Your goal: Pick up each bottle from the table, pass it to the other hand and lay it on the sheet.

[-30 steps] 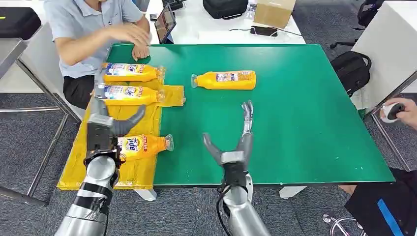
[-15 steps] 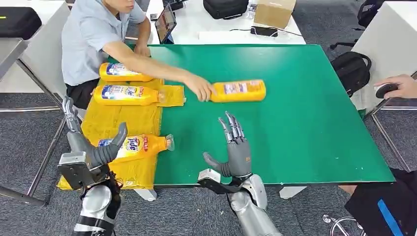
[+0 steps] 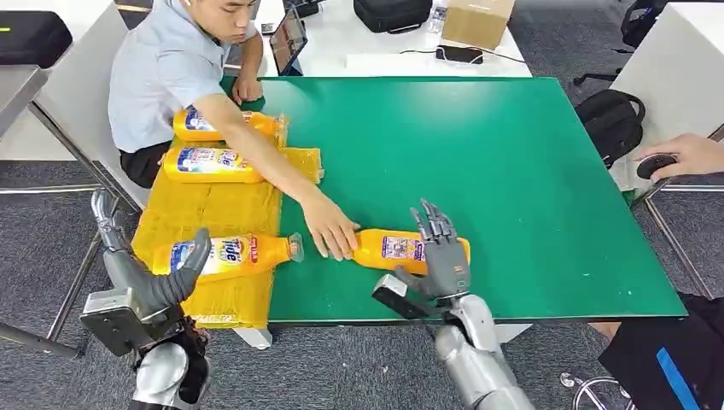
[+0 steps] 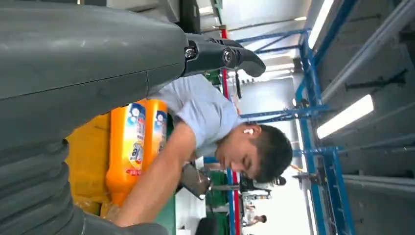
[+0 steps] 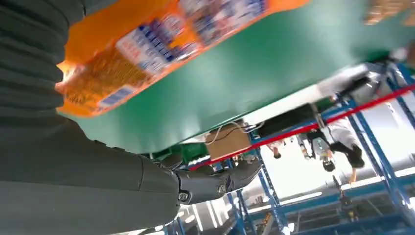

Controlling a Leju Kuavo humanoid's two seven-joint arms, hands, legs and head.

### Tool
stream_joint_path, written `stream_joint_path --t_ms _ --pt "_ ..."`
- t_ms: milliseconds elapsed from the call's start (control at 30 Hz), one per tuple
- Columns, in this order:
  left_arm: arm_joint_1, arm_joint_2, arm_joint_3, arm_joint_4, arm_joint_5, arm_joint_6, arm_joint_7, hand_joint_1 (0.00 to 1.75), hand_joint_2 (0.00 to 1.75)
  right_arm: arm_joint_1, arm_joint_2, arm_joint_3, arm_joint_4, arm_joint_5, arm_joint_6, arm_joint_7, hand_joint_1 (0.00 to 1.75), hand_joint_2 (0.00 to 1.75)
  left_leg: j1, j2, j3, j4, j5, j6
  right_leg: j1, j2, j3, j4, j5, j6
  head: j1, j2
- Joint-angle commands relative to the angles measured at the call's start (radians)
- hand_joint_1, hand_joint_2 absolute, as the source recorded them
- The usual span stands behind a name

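On the green table (image 3: 512, 171) an orange bottle (image 3: 388, 248) lies near the front edge, and a person's hand (image 3: 331, 232) rests on its neck end. My right hand (image 3: 441, 256) stands open against the bottle's base end, fingers up and apart. In the right wrist view the bottle (image 5: 161, 44) lies close to the palm. Another orange bottle (image 3: 230, 254) lies on the yellow sheet (image 3: 213, 209), with two more bottles (image 3: 213, 164) (image 3: 226, 125) further back. My left hand (image 3: 149, 286) is open off the table's front left corner, thumb near the front bottle.
The person (image 3: 171, 68) sits at the table's far left, arm stretched across the sheet. A cardboard box (image 3: 476, 19) and a black bag (image 3: 391, 13) stand on the white table behind. A backpack (image 3: 610, 120) is right of the table. Another person's hand (image 3: 687, 155) is at the right edge.
The person has carried the loose bottle from the table's middle to the front edge by my right hand. My right hand has shifted right beside it. My left hand has drawn back off the sheet.
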Motion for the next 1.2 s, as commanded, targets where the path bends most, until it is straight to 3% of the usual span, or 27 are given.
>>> stream_joint_path --t_ms 33,133,233,400,567,867,900,933,967,1200 --pt "-0.028 0.006 -0.034 0.023 -0.011 -0.019 0.014 0.00 1.75 -0.167 -0.083 0.079 0.241 0.042 0.102 0.098 0.00 1.75 0.000 0.001 0.002 0.000 0.000 0.001 0.000 0.000 0.001 0.000 0.000 -0.002 0.000 0.000" --pt "-0.032 0.011 -0.033 0.036 -0.028 -0.028 0.044 0.00 1.75 -0.209 -0.084 0.105 0.315 0.091 0.176 0.219 0.00 1.75 0.001 0.002 0.002 0.000 0.000 0.001 0.001 0.000 0.001 0.000 0.000 -0.002 0.000 0.000" --pt "-0.031 0.012 -0.028 0.041 -0.040 -0.029 0.059 0.00 1.75 -0.231 -0.093 0.131 0.348 0.145 0.178 0.304 0.00 1.75 0.001 0.002 0.003 -0.001 0.000 0.001 0.001 0.000 0.001 0.000 0.000 -0.001 -0.001 0.000" --pt "-0.025 0.013 -0.021 0.036 -0.048 -0.027 0.062 0.00 1.75 -0.234 -0.095 0.134 0.344 0.163 0.158 0.325 0.00 1.75 0.001 0.002 0.003 -0.001 0.000 0.001 0.001 0.000 0.003 0.000 -0.001 -0.002 0.000 0.000" --pt "-0.044 0.015 -0.016 0.064 -0.048 -0.039 0.075 0.00 1.75 -0.269 -0.078 0.113 0.397 0.128 0.321 0.341 0.00 1.75 0.001 0.002 0.003 -0.001 0.000 0.001 0.001 0.000 0.003 0.000 0.000 -0.002 0.000 0.000" --pt "-0.046 0.013 -0.009 0.071 -0.041 -0.043 0.061 0.00 1.75 -0.304 -0.064 0.143 0.456 0.144 0.437 0.373 0.00 1.75 0.001 0.002 0.007 -0.001 0.000 0.001 0.001 0.000 0.006 -0.001 0.000 -0.002 0.000 0.000" --pt "-0.048 0.012 -0.008 0.073 -0.040 -0.044 0.060 0.00 1.75 -0.307 -0.064 0.144 0.463 0.142 0.460 0.375 1.22 1.75 0.001 0.003 0.008 -0.001 0.000 0.001 0.001 0.000 0.006 -0.001 0.000 -0.002 0.000 0.000" --pt "-0.051 0.013 -0.009 0.077 -0.037 -0.050 0.059 0.00 1.75 -0.312 -0.064 0.152 0.471 0.146 0.485 0.378 1.55 1.75 0.001 0.003 0.009 -0.001 0.000 0.001 0.002 0.000 0.007 -0.001 0.000 -0.003 0.000 0.000" --pt "-0.052 0.012 -0.008 0.080 -0.031 -0.057 0.061 0.00 1.75 -0.315 -0.064 0.155 0.477 0.144 0.513 0.379 1.69 1.75 0.001 0.002 0.009 -0.001 0.001 0.001 0.001 0.000 0.008 -0.001 0.000 -0.002 0.000 0.000" --pt "-0.055 0.013 -0.005 0.086 -0.029 -0.059 0.060 0.00 1.75 -0.311 -0.067 0.153 0.473 0.141 0.516 0.380 1.69 1.75 0.001 0.002 0.013 -0.001 0.001 0.001 0.002 -0.001 0.010 -0.002 0.000 -0.003 0.000 0.000"
